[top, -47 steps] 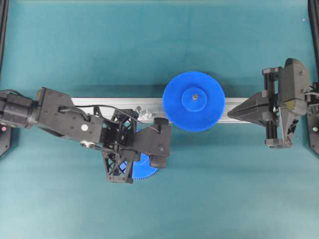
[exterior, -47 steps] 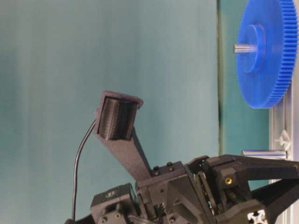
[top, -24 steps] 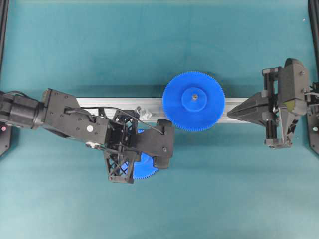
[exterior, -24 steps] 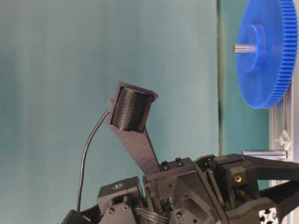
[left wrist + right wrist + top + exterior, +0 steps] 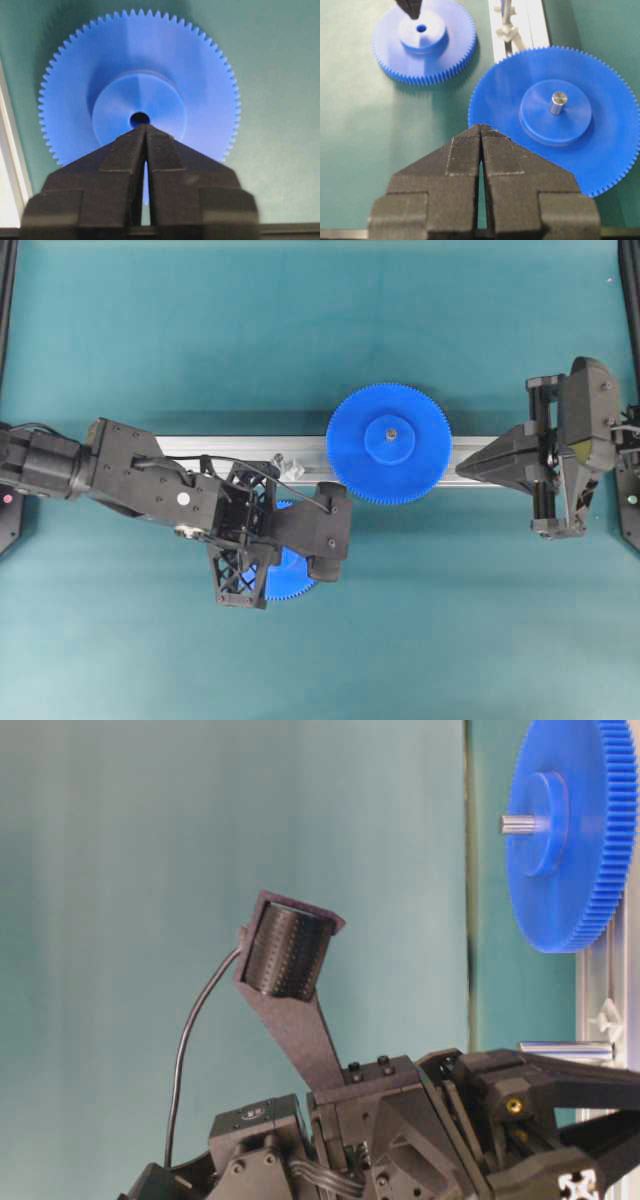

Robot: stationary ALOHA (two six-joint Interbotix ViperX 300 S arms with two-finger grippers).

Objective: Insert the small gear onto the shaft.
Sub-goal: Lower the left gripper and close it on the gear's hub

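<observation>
The small gear (image 5: pixel 100 65) lies flat on the teal mat with its hub and centre hole up; it also shows in the right wrist view (image 5: pixel 422 42), and from overhead it (image 5: pixel 290 580) peeks out under my left arm. My left gripper (image 5: pixel 145 128) hangs over the hub just beside the hole, fingertips (image 5: pixel 412 7) together and holding nothing. The shaft (image 5: pixel 291 469) stands on the rail, apart from the gear; the pin (image 5: pixel 565 1047) is bare. My right gripper (image 5: pixel 480 129) is shut and empty at the large gear's edge (image 5: pixel 465 472).
A larger blue gear (image 5: pixel 388 443) sits on the aluminium rail (image 5: pixel 200 447) with a grey centre pin (image 5: pixel 558 102). The rail runs left to right across the mat between the two arms. Black frame posts (image 5: pixel 8 300) stand at the table's sides.
My left arm has shifted slightly to the right and turned a little over the small gear. The gears, the shaft and the right arm have not moved.
</observation>
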